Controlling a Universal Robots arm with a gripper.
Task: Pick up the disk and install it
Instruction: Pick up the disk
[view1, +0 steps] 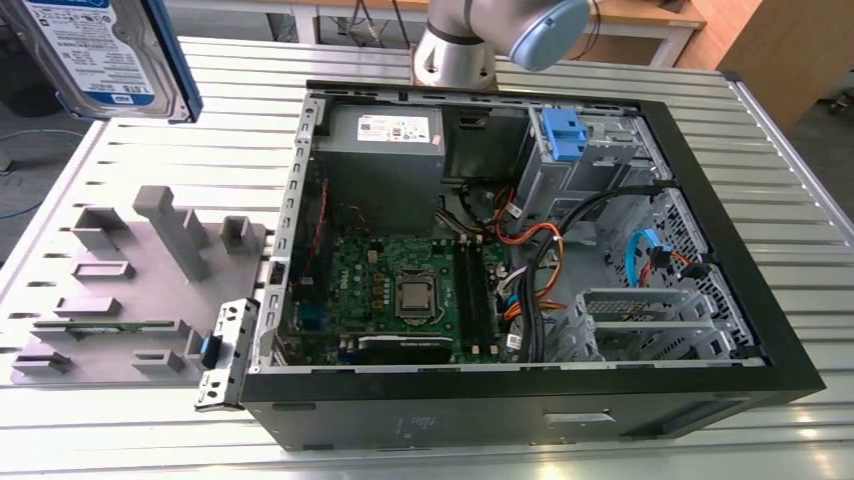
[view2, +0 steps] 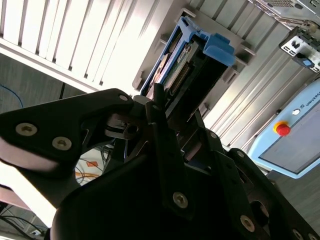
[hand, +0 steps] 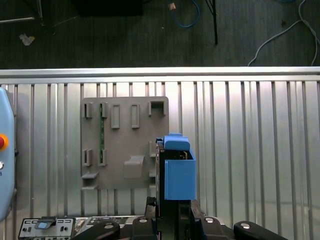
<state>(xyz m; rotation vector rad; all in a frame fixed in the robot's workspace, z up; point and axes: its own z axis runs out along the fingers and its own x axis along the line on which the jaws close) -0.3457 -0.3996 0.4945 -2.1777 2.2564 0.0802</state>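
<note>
The disk (view1: 100, 50), a silver drive with a white-and-blue label and a blue frame, hangs high at the exterior view's upper left, above the table's edge. In both wrist views its blue carrier (hand: 177, 175) (view2: 200, 55) sticks out from between the black fingers. My gripper (hand: 170, 212) (view2: 167, 120) is shut on the disk, held well above the grey fixture plate (hand: 125, 145). The fingers cover the drive's rear part.
An open computer case (view1: 527, 385) lies on the slatted metal table (view1: 801, 180), with a motherboard (view1: 400, 290), a grey power-supply box (view1: 384, 130), cables and a drive bay with a blue latch (view1: 563, 135). The fixture plate (view1: 120, 290) lies beside the case. A light-blue pendant (view2: 295, 130) is nearby.
</note>
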